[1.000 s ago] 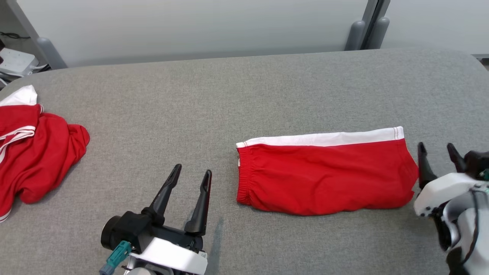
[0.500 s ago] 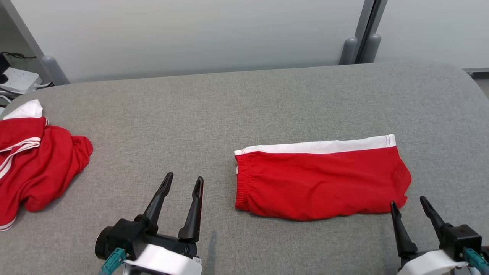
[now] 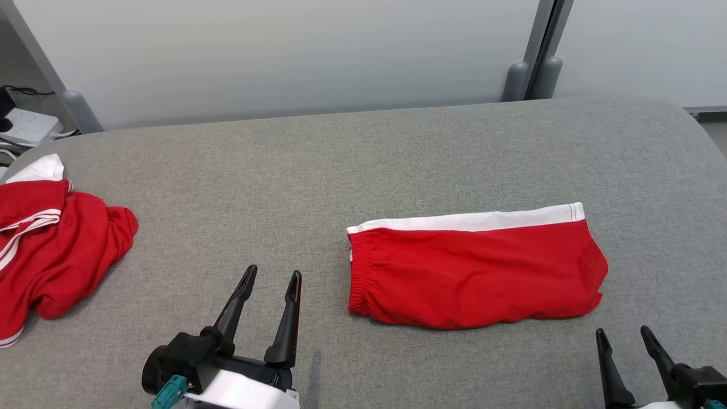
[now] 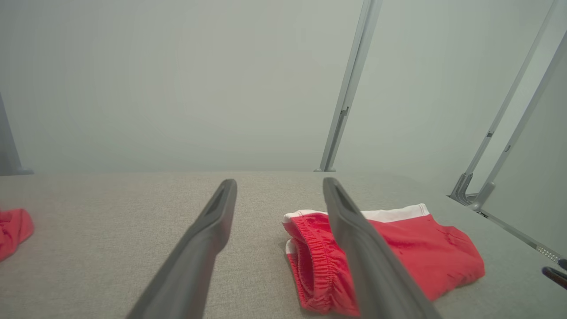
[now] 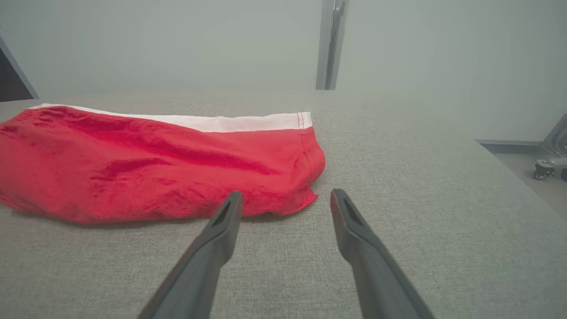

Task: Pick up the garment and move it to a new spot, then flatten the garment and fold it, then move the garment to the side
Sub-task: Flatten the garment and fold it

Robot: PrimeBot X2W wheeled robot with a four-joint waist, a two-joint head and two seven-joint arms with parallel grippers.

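At far left we see a crumpled red garment with white stripes (image 3: 57, 250) bunched on the grey woven tabletop (image 3: 363, 159). Our left gripper (image 3: 274, 271) holds nothing, its tapered dark fingers spread wide. Right of it lie the folded red shorts with a white band (image 3: 471, 272), a flat, wrinkled oblong with a gathered elastic end. Our right gripper (image 3: 622, 330), near their corner, is also spread and empty.

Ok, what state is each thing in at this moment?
shorts: folded, lying flat on the table, not held
second garment: crumpled in a heap at the table's left end
left gripper: open, empty, left of the shorts and apart from them
right gripper: open, empty, near the shorts' right corner, apart from them
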